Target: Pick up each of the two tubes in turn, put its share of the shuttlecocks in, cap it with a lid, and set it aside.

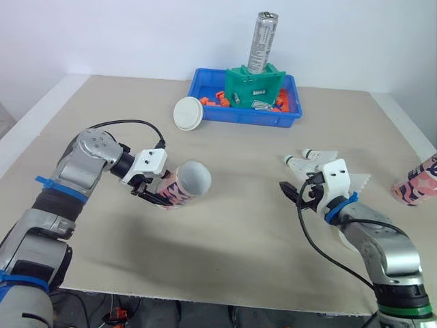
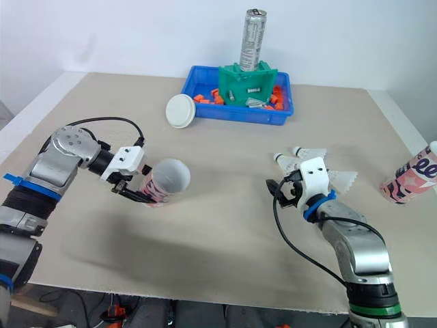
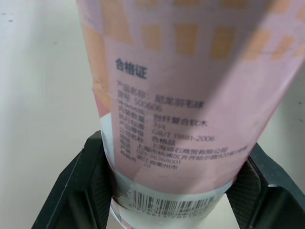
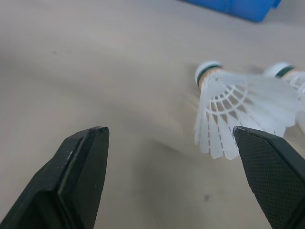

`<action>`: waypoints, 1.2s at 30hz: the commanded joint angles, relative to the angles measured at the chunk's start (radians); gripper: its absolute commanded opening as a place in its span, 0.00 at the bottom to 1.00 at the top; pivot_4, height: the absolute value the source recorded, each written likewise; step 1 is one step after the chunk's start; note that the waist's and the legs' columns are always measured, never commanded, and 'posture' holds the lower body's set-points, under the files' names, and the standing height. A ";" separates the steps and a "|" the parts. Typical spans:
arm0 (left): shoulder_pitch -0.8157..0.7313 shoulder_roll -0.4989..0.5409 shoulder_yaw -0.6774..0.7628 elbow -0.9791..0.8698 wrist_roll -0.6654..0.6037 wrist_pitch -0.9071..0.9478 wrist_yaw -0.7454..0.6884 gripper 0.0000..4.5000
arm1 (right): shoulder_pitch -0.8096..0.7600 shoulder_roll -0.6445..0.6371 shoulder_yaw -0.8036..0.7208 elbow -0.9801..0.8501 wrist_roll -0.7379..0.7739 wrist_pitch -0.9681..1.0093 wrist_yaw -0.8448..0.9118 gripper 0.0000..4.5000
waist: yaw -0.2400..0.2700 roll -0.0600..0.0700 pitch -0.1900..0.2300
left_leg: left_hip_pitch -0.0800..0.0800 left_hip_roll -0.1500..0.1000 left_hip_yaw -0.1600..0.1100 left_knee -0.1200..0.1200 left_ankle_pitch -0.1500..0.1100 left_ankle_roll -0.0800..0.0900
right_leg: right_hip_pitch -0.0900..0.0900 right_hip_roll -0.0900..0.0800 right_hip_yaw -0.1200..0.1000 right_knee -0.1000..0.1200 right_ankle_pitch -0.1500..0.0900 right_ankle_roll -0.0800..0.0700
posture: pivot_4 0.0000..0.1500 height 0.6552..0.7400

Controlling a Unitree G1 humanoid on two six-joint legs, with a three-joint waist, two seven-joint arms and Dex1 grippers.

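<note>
**Left gripper** (image 1: 153,194): clamped on the first tube, one black finger (image 3: 90,186) on each side of its lower end.

**First tube** (image 1: 186,183): pink card cylinder with a pale orange check pattern, a block of black printed text and a barcode near the gripped end. It is held off the table (image 1: 239,266) and tilted. Its open round mouth, white inside, points away from the left gripper toward the right gripper.

**Right gripper** (image 4: 169,131): fingers spread wide with nothing between them, low over the table.

**Shuttlecocks** (image 4: 233,114): white feathered skirts and white cork tips with a green band. They lie on the table just beyond the right gripper's fingertips, not touching them.

**Second tube** (image 2: 410,174): pink, patterned, well off to the right gripper's outer side.

**Lid** (image 1: 188,113): white disc, well beyond the left gripper, against a blue tray (image 1: 212,114) that holds a green rack (image 1: 254,85) and a silver can (image 1: 261,42).
</note>
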State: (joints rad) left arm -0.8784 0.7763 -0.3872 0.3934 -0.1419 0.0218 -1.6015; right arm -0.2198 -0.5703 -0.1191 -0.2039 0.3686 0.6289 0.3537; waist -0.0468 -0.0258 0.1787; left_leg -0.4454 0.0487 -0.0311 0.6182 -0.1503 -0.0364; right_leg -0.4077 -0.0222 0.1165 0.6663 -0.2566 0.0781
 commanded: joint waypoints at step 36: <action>0.021 -0.001 -0.091 -0.008 -0.101 0.120 -0.013 0.65 | -0.432 -0.271 0.262 -0.294 -0.066 -0.208 0.650 0.01 | 0.005 0.005 0.000 | 0.001 -0.001 0.000 0.001 -0.002 0.001 | 0.001 -0.002 -0.002 0.001 -0.005 0.000 | 1.00 0.85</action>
State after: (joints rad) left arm -0.8609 0.7992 -0.4285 0.3744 -0.2442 0.1517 -1.6022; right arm -0.6021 -0.8337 0.1288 -0.4907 0.3171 0.4487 0.9667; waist -0.0420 -0.0210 0.1782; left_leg -0.4448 0.0480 -0.0311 0.6195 -0.1518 -0.0357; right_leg -0.4065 -0.0243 0.1143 0.6672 -0.2610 0.0777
